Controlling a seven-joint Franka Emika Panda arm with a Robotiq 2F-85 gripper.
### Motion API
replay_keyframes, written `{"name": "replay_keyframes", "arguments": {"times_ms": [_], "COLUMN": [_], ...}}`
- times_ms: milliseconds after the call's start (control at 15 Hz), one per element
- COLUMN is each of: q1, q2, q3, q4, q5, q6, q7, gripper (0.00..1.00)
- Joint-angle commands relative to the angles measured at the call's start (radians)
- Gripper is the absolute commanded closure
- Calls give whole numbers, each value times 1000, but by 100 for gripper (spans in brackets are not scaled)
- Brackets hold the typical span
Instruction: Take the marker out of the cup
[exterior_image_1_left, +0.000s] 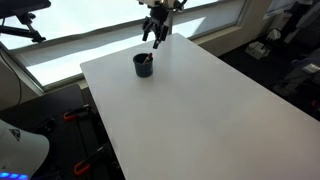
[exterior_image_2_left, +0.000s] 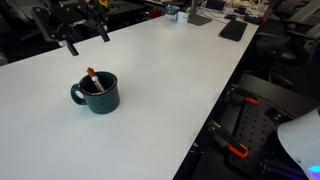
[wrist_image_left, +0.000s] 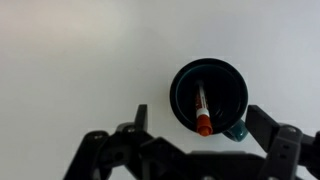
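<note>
The cup (exterior_image_2_left: 103, 97) is a small dark teal mug with a handle on its side, standing upright on the white table (exterior_image_2_left: 170, 90). It also shows in an exterior view (exterior_image_1_left: 143, 66) and in the wrist view (wrist_image_left: 181, 92). The marker (wrist_image_left: 202, 106), white with an orange-red cap, leans inside the cup with its tip above the rim (exterior_image_2_left: 91, 76). My gripper (wrist_image_left: 200, 124) is open and empty, hanging above the cup with a finger on either side. In both exterior views it sits above and a little past the cup (exterior_image_1_left: 155, 36) (exterior_image_2_left: 88, 42).
The table's edge runs close to the cup on one side (exterior_image_1_left: 85, 75). Dark flat items and small objects (exterior_image_2_left: 232, 28) lie at the table's far end. Robot base parts with red clamps (exterior_image_2_left: 240, 150) stand beside the table.
</note>
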Motion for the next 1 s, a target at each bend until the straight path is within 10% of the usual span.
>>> {"name": "replay_keyframes", "arguments": {"times_ms": [0,933], "q1": [12,21], "q2": [11,123], "q3": [-12,-21], "q4": [15,129], "q5": [6,-10], "q6": [-3,-27], "q7": [-7,-30], "gripper": [0,0]}}
